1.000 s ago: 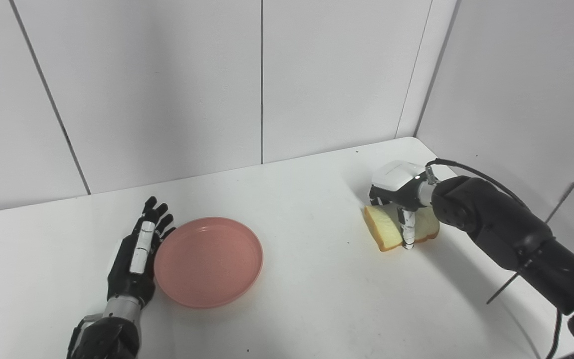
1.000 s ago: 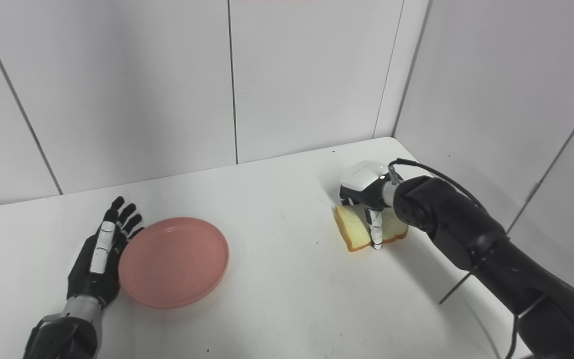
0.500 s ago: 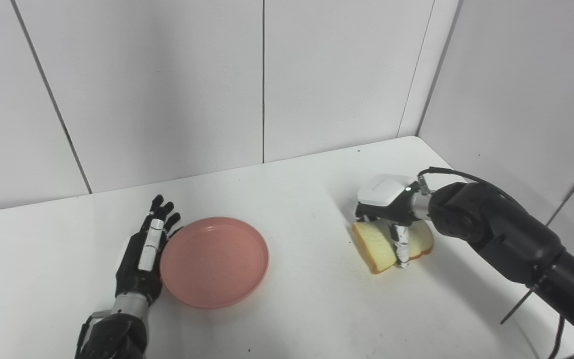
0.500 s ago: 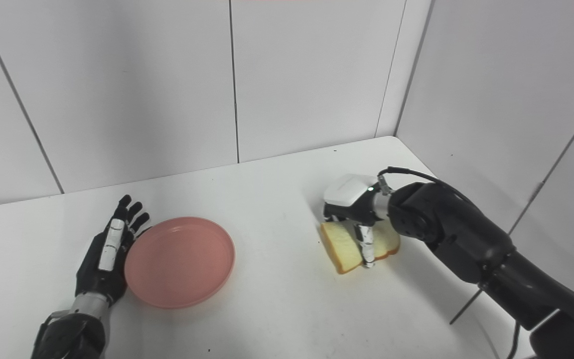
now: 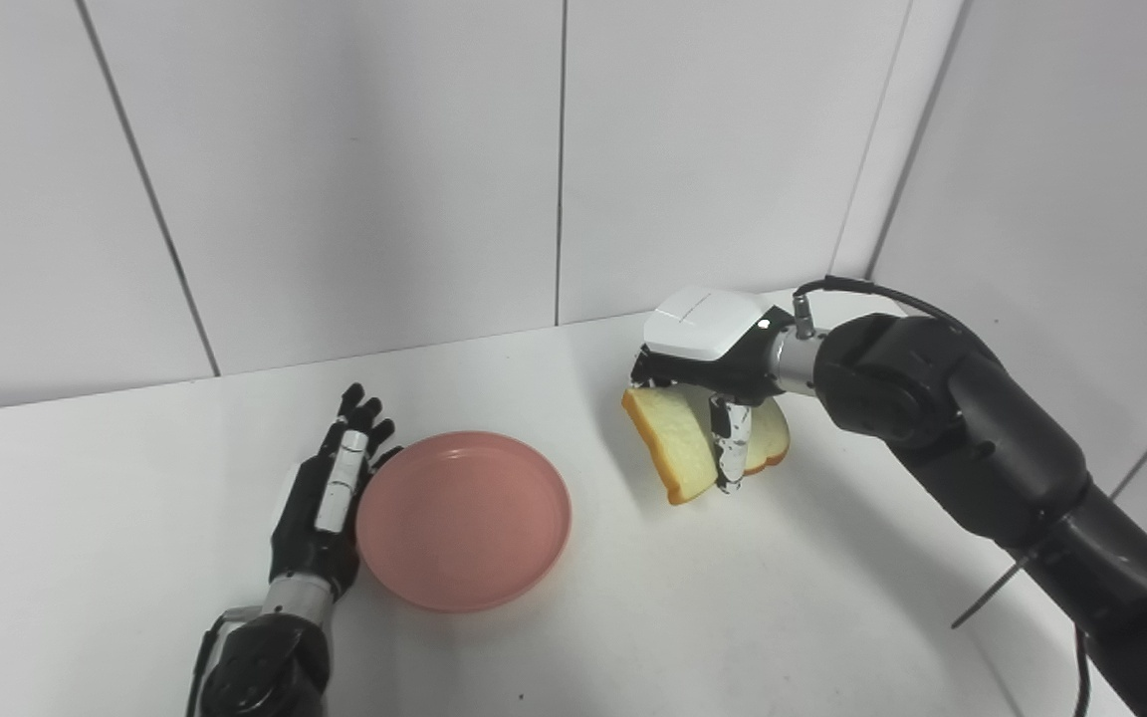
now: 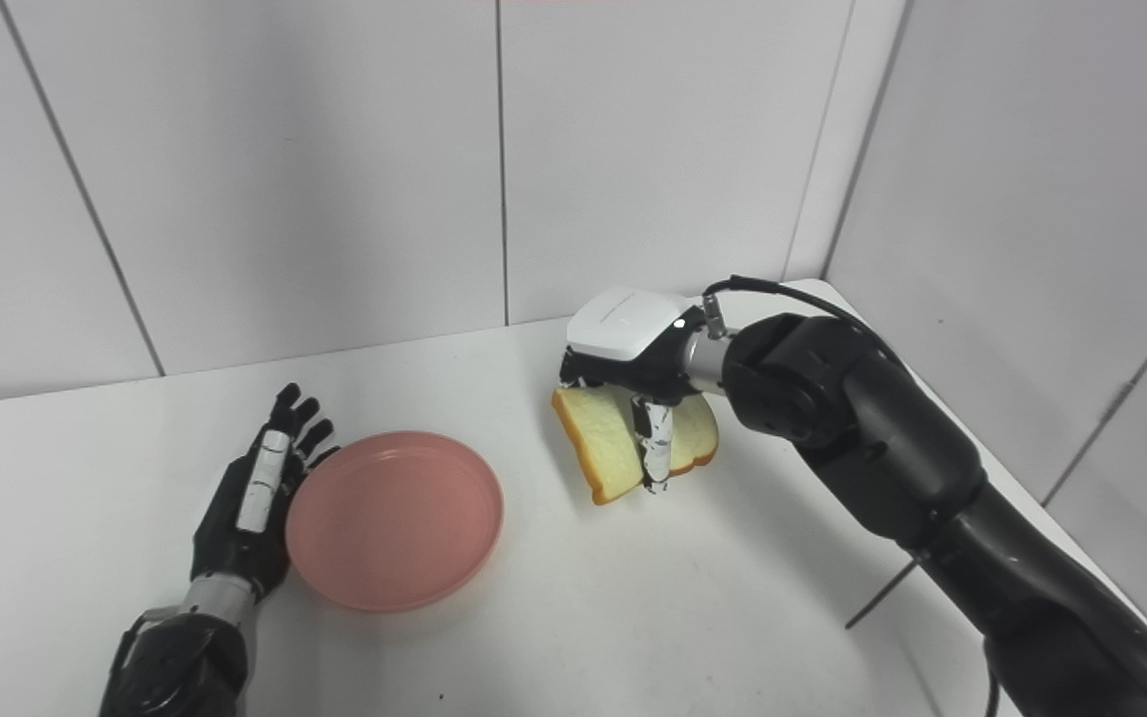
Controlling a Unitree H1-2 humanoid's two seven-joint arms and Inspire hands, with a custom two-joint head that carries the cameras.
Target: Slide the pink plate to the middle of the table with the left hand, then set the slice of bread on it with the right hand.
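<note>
**Bread lifted, heading to plate**

Slice of bread (image 5: 675, 445) is now off the surface, tilted, pinched in the right hand (image 5: 708, 349); a second ago it sat flat further right of the pink plate (image 5: 464, 518). Transfer under way. Pale crumb, tan crust. Left hand (image 5: 327, 503) flat, fingers spread, touching the plate's left rim.

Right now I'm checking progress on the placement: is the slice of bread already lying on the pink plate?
No, the slice of bread is held by the right hand, off to the right of the empty pink plate.
</note>
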